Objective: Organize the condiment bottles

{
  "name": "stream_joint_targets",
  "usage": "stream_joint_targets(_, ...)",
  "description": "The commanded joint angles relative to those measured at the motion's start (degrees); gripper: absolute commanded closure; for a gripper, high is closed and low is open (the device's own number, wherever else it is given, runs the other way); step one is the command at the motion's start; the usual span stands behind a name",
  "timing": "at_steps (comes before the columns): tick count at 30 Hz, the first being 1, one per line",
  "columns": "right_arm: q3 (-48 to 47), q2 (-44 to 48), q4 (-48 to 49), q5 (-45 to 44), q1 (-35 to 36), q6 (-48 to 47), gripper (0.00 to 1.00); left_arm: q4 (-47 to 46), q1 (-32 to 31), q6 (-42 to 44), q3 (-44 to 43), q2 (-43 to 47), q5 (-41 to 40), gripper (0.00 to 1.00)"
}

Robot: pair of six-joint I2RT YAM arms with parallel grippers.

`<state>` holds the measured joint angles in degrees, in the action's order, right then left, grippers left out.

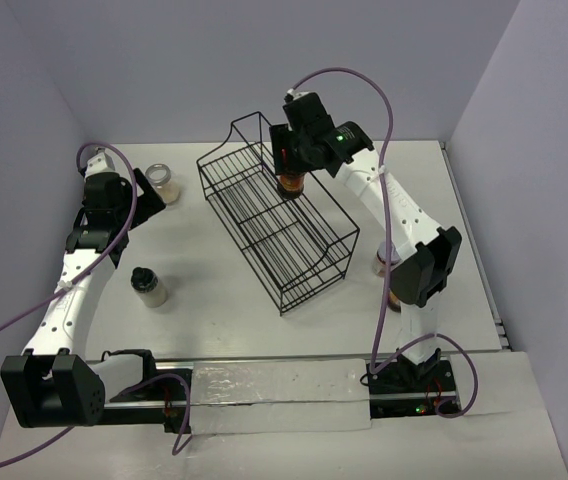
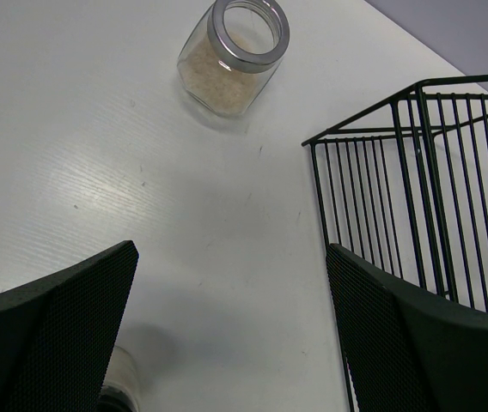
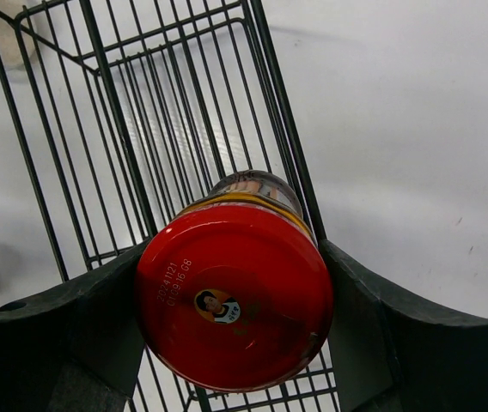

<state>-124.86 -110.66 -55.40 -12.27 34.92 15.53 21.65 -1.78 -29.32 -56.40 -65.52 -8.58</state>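
Observation:
My right gripper is shut on a red-lidded jar of dark contents and holds it over the far end of the black wire rack. In the right wrist view the red lid fills the gap between both fingers, with the rack wires beneath. My left gripper is open and empty beside the clear jar of pale contents, which also shows in the left wrist view. The clear black-capped jar stands on the table left of the rack.
Two more jars stand right of the rack, mostly hidden behind my right arm: a pale-topped one and a brownish one. The rack's corner lies close to my left gripper's right finger. Walls close the table at the back and sides.

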Motion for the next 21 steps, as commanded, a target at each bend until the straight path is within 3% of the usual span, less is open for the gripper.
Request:
stream_joint_targets(1,-3.5,0.2,3.9,-1.5,0.4,-0.2,0.85,-0.7,-0.3,0.6,-0.5,-0.1,-0.2,0.00)
stream_joint_targets(9,-3.2,-1.6,3.1,-1.9,0.7,-0.2,0.84,-0.6,-0.3,0.6,-0.4,-0.1,-0.3,0.00)
stream_joint_targets(16,-2.8,-1.8,2.7,-1.5,0.6,-0.1,0.77,-0.6,-0.3,0.5,-0.4,0.0,-0.3,0.00)
stream_joint_targets(19,-2.7,-1.8,2.5,-1.1,0.5,0.2,0.60,-0.6,-0.3,0.5,-0.4,0.0,-0.3,0.00)
stream_joint_targets(21,-2.7,-1.8,2.5,-1.0,0.7,0.3,0.55,-0.6,-0.3,0.5,-0.3,0.0,-0.2,0.01)
